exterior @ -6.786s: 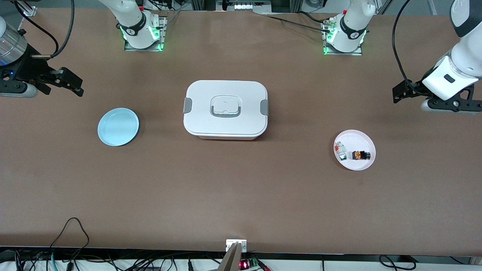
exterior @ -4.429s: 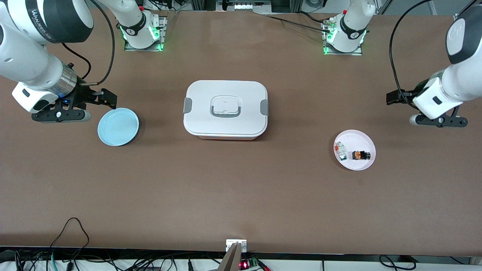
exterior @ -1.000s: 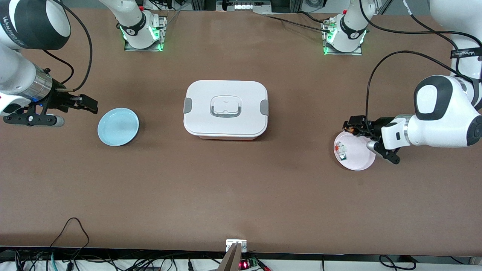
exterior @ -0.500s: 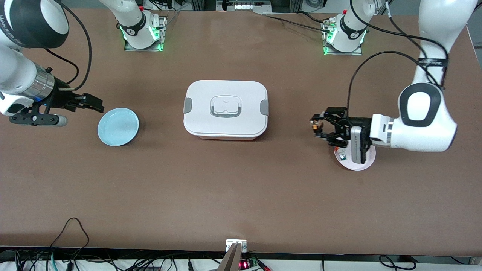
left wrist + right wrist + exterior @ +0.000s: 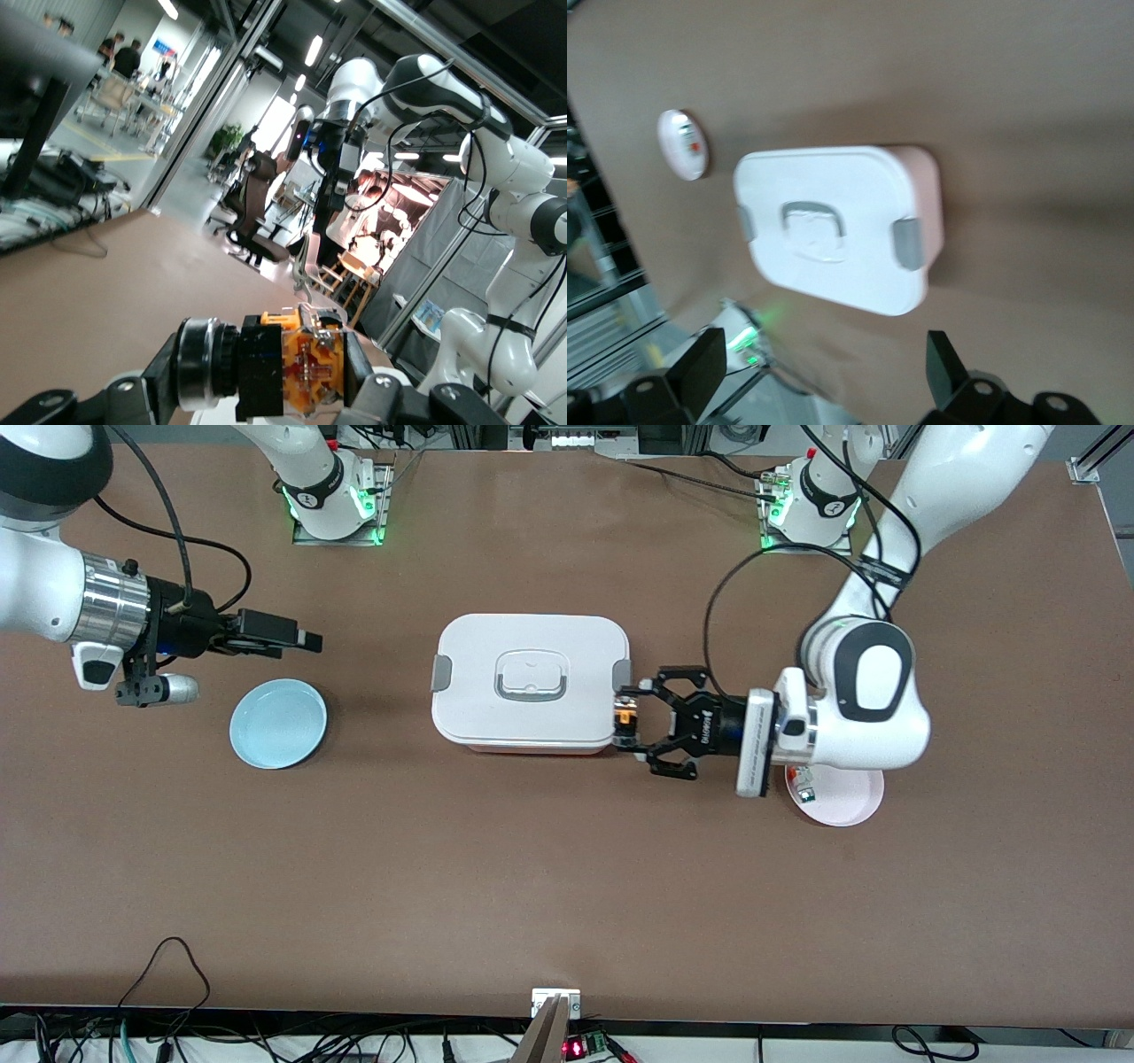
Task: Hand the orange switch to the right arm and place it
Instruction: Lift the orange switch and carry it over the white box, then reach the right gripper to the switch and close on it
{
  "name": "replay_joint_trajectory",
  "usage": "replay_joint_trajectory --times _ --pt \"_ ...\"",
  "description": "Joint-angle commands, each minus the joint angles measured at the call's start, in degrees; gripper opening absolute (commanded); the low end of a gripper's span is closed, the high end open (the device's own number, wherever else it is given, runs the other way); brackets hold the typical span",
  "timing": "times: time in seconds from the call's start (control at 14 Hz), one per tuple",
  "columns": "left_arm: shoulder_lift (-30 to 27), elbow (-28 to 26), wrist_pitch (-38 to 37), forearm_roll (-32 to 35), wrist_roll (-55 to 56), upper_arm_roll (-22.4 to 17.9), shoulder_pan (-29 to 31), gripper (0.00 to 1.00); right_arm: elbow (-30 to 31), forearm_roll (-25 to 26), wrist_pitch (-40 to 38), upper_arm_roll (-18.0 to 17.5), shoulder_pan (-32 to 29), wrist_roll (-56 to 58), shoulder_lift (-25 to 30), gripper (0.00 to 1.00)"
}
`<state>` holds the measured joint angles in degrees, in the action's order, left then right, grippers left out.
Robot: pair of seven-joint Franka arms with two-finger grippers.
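The orange switch (image 5: 625, 720), a black block with an orange cap, is held in my left gripper (image 5: 631, 722) in the air beside the white box's latch at the left arm's end. In the left wrist view the switch (image 5: 283, 367) sits clamped between the fingers of the left gripper (image 5: 275, 376). My right gripper (image 5: 299, 639) hangs over the table behind the blue plate (image 5: 278, 723), left of the white box (image 5: 530, 682). It points toward the box. In the right wrist view it (image 5: 824, 367) is open and empty.
The closed white box with grey latches also shows in the right wrist view (image 5: 833, 226). A pink plate (image 5: 846, 802) under the left arm holds a small white-and-green piece (image 5: 804, 791). The plate also shows in the right wrist view (image 5: 682, 143).
My left gripper took the orange switch off the pink plate and carried it to the white box's side. My right gripper turned and moved toward the box.
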<state>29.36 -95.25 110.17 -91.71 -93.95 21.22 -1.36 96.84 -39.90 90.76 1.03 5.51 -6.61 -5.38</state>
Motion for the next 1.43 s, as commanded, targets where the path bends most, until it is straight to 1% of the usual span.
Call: replay_joint_trajectory --times 0.0,0.07,0.14,0.21,0.36,0.5,0.64,0.86,1.0,1.07,1.29,1.36 --pt "1.6 0.9 3.1 -9.7 -13.9 0.0 -4.3 0.33 0.2 -10.6 -3.9 -0.1 -1.7 0.5 0.1 1.00" --pt "2.5 0.9 4.2 -15.2 -18.8 0.0 -6.5 0.33 0.4 -14.2 -4.5 -0.1 -1.9 0.3 -0.1 1.00" --pt "2.8 0.9 5.2 -19.6 -23.2 0.0 -8.5 0.33 0.6 -16.8 -4.6 -0.1 -2.0 0.0 -0.2 1.00" --pt "2.9 0.9 6.9 -22.5 -25.9 0.0 -10.2 0.33 1.8 -20.4 -4.5 -0.1 -2.2 0.0 -0.2 1.00" --pt "2.7 1.3 10.1 -24.7 -26.4 0.0 -12.2 0.33 5.1 -27.4 -4.5 -0.1 -2.3 0.4 -0.2 1.00" --pt "2.3 1.4 12.4 -28.5 -26.6 0.0 -15.0 0.33 7.6 -31.2 -4.2 -0.1 -2.2 0.3 -0.8 1.00" --pt "2.1 1.5 12.9 -30.3 -26.9 0.0 -16.0 0.33 10.1 -35.6 -3.6 -0.1 -2.1 0.4 -1.7 1.00" --pt "2.1 1.7 13.0 -30.4 -26.9 0.0 -16.0 0.33 12.2 -39.4 -0.9 -0.3 -0.9 0.9 -3.5 1.00" --pt "2.1 1.8 13.0 -30.4 -26.9 0.0 -16.0 0.33 12.3 -42.8 1.6 -0.4 1.1 1.7 -5.2 1.00" --pt "2.1 1.8 13.0 -30.4 -26.9 0.0 -15.9 0.33 12.3 -44.5 3.3 -0.4 2.9 1.7 -5.9 1.00" --pt "2.1 1.8 13.0 -30.4 -26.9 0.0 -16.0 0.33 12.1 -51.6 9.4 -0.3 7.8 1.7 -8.1 1.00" --pt "2.1 1.8 13.0 -30.4 -26.9 0.0 -16.0 0.33 11.9 -52.8 10.7 -0.4 9.1 1.7 -8.2 1.00"
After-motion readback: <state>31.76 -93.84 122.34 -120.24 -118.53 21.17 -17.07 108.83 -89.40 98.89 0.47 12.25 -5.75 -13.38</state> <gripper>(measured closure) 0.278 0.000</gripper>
